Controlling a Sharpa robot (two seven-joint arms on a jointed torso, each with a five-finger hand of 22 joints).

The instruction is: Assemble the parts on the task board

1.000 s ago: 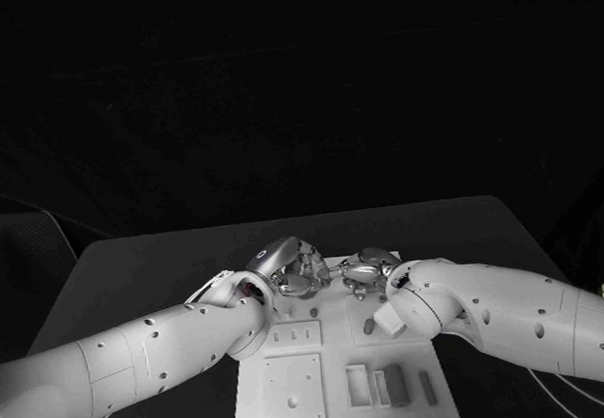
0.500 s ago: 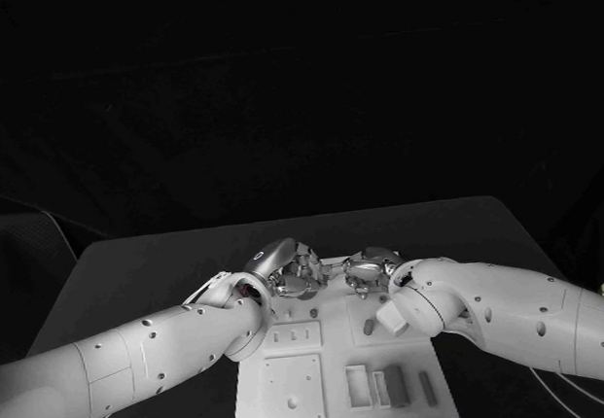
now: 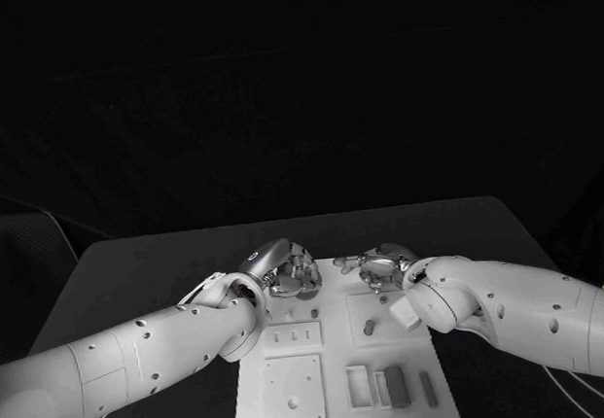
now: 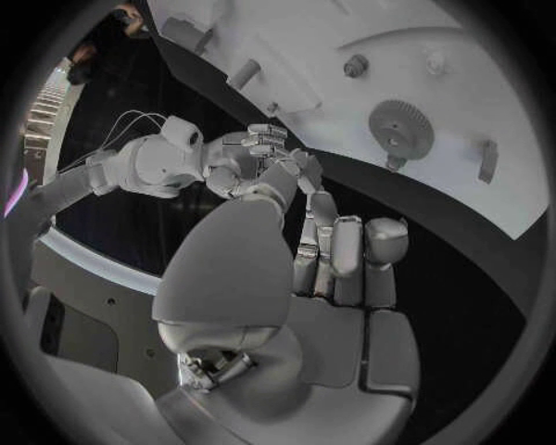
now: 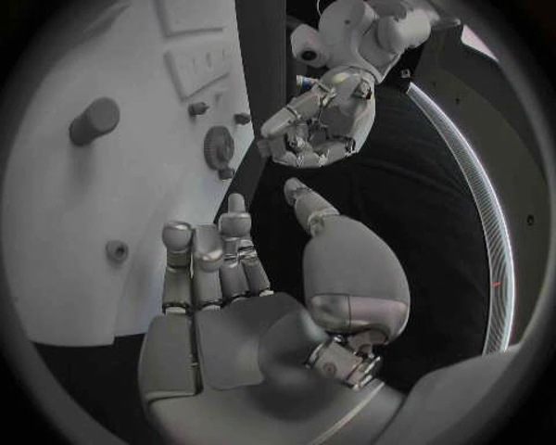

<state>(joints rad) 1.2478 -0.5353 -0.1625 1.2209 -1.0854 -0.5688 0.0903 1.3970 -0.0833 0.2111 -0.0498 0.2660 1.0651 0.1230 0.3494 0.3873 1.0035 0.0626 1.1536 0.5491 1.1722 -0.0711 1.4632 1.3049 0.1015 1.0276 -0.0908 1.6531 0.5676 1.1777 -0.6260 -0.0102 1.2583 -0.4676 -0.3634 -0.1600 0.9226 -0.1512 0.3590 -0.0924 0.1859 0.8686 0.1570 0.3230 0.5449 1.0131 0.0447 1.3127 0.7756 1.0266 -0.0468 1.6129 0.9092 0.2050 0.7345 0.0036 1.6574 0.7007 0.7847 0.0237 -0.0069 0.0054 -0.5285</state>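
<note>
The white task board (image 3: 335, 357) lies in the middle of the black table. My left hand (image 3: 281, 269) hovers over its far left corner with fingers curled in and thumb against a fingertip; whether it pinches anything is hidden. A short gap away, my right hand (image 3: 377, 266) hovers over the far right part. In the right wrist view the right hand (image 5: 232, 278) has fingers raised, thumb apart and nothing in it. A grey gear (image 4: 401, 130) and a round peg (image 5: 93, 120) stand in the board. Grey bar parts (image 3: 395, 387) lie near its front edge.
Both white forearms cross the board's left and right edges, leaving its middle uncovered. A raised white block (image 3: 291, 390) with holes sits at the board's front left. Black table surface (image 3: 138, 271) stretches out on both sides and behind the board.
The two hands, nearly touching a second ago, have drawn apart. The right hand slid right and a little away from me; the left hand shifted slightly left.
</note>
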